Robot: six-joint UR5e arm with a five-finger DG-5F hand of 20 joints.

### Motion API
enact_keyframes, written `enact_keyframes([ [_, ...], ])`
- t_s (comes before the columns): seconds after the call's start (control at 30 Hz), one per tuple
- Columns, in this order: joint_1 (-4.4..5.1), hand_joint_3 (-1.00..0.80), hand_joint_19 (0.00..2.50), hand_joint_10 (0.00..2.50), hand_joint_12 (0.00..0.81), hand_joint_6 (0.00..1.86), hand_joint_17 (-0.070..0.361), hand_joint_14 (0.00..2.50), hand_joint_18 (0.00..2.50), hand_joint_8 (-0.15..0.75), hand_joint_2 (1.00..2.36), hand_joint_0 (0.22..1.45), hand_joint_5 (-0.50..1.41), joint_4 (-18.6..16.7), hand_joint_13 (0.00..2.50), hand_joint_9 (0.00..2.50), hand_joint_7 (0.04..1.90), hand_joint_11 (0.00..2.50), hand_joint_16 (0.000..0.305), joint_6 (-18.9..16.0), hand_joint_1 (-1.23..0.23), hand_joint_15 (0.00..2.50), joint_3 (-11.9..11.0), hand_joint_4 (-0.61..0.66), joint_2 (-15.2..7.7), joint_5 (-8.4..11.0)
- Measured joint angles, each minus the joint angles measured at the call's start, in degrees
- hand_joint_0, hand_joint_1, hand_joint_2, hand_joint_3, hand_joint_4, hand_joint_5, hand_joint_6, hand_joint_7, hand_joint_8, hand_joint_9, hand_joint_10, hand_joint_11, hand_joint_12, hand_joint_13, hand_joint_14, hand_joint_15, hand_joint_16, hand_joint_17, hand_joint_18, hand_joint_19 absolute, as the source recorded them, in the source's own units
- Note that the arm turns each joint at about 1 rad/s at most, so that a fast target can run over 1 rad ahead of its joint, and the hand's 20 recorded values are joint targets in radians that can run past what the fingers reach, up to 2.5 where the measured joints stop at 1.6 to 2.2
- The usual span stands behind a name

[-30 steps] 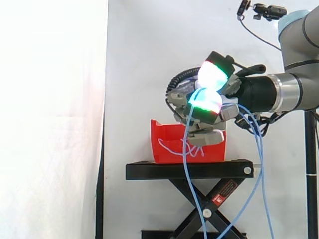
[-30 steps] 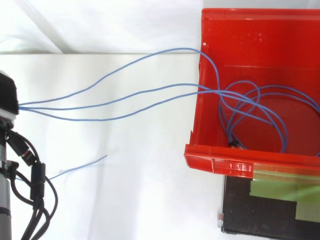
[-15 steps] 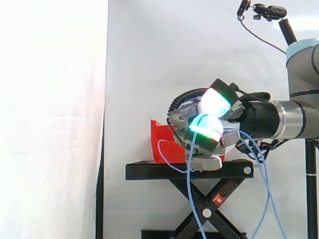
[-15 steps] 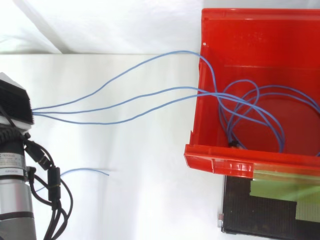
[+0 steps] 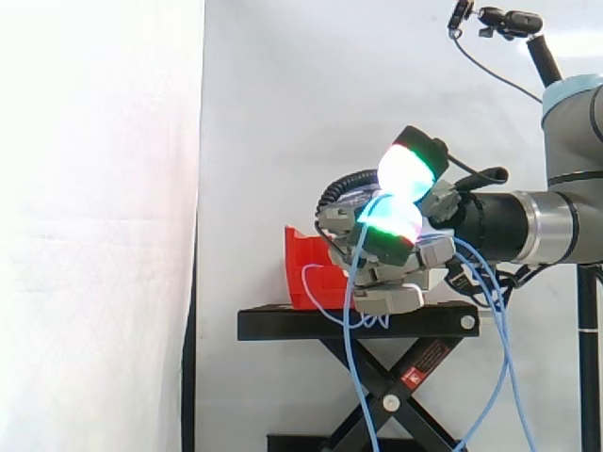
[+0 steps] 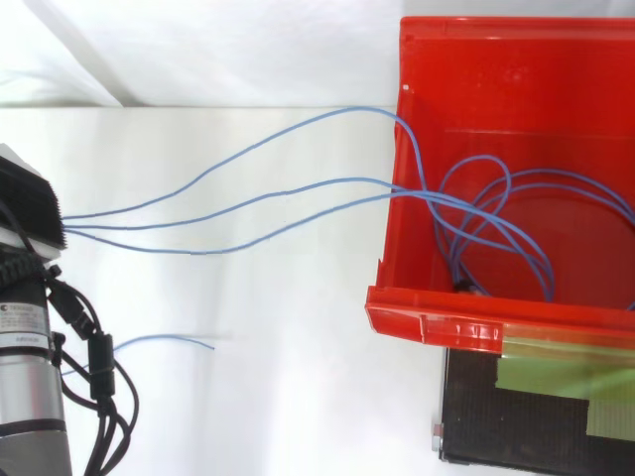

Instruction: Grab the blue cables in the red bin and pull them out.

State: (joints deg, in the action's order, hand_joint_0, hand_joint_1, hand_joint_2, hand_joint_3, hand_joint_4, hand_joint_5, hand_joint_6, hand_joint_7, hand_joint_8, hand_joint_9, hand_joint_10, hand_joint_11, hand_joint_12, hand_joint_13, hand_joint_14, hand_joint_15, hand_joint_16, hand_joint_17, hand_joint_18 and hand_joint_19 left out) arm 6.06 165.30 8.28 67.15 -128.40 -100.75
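Thin blue cables (image 6: 429, 196) arc from glossy red bin (image 6: 437, 325); hand (image 5: 396, 252) apparently clamped on strands, fingers curled.

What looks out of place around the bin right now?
Nothing is damaged or spilled. The blue cables are only partly out: three strands cross the left wall of the red bin toward the robot hand, which is curled round them, while tangled loops lie inside the bin. One loose blue end strays apart, near the arm.
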Motion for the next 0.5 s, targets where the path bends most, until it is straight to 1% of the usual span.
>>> enact_keyframes([
  [0.3,0.01,-0.59,1.05,0.88,0.346,1.6,0.089,2.5,1.11,0.342,1.01,1.09,0.47,0.0,1.1,0.72,0.08,1.12,0.039,1.9,-1.0,0.17,0.0,0.11,0.0,-0.02],
  [0.43,0.01,-0.58,1.05,0.88,0.338,1.6,0.088,2.5,1.11,0.343,1.01,1.09,0.47,0.0,1.1,0.72,0.09,1.13,0.039,2.4,-1.0,0.16,0.0,0.11,0.0,0.02],
  [0.5,0.01,-0.57,1.05,0.87,0.347,1.6,0.087,2.5,1.11,0.343,1.01,1.09,0.47,0.0,1.1,0.72,0.09,1.14,0.039,2.5,-1.0,0.16,0.0,0.1,0.0,0.03],
])
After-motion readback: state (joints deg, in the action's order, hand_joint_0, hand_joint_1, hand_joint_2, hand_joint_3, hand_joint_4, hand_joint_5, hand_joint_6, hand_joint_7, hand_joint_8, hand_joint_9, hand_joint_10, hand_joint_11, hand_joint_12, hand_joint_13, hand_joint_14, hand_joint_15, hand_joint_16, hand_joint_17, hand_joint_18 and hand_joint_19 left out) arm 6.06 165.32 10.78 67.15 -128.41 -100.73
